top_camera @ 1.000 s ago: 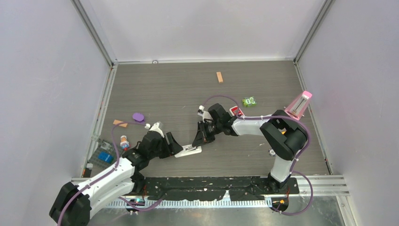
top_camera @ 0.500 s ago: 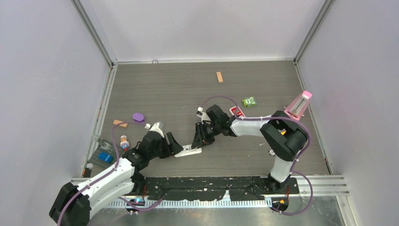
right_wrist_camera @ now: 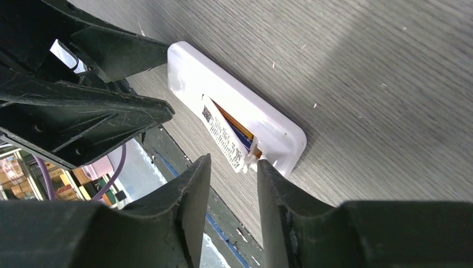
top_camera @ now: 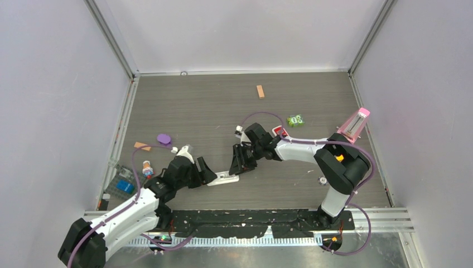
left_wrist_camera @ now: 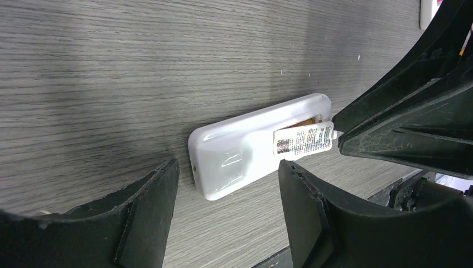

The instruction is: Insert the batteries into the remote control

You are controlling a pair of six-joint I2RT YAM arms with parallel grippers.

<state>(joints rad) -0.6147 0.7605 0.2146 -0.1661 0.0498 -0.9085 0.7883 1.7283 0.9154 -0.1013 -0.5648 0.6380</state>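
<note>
Well, starting at the left: my left claw (left_wrist_camera: pixel 227 163) stands a good way open, low over the table (top_camera: pixel 212 106). Its two fingers sit either side of the near end of the remote control (left_wrist_camera: pixel 240 148), with bare table showing on both sides, so it grips nothing. The remote control lies back-up in the lower middle of the overhead view, between my two claws. Its compartment is uncovered at the end towards my right claw (right_wrist_camera: pixel 233 160).

That claw is only narrowly parted. Its fingertips sit just off that end, right at the nub of the white-labelled battery (left_wrist_camera: pixel 304 139). Whether a fingertip touches the nub I cannot tell, but the jaws are not closed on it. That battery lies aslant, one end raised out of the compartment, and under it shows a strip of the orange battery (right_wrist_camera: pixel 234 125).

Counting left to right across the overhead view:
- one tan wooden block (top_camera: pixel 141 146) at mid-left
- one purple disc (top_camera: pixel 163 138) just beside it
- my two claws, with the one white remote control and its two batteries between them
- a second tan wooden block (top_camera: pixel 260 91) at upper centre
- one red-faced card (top_camera: pixel 280 132)
- one green item (top_camera: pixel 295 120)
- one pink item (top_camera: pixel 355 124) at the right edge
</note>
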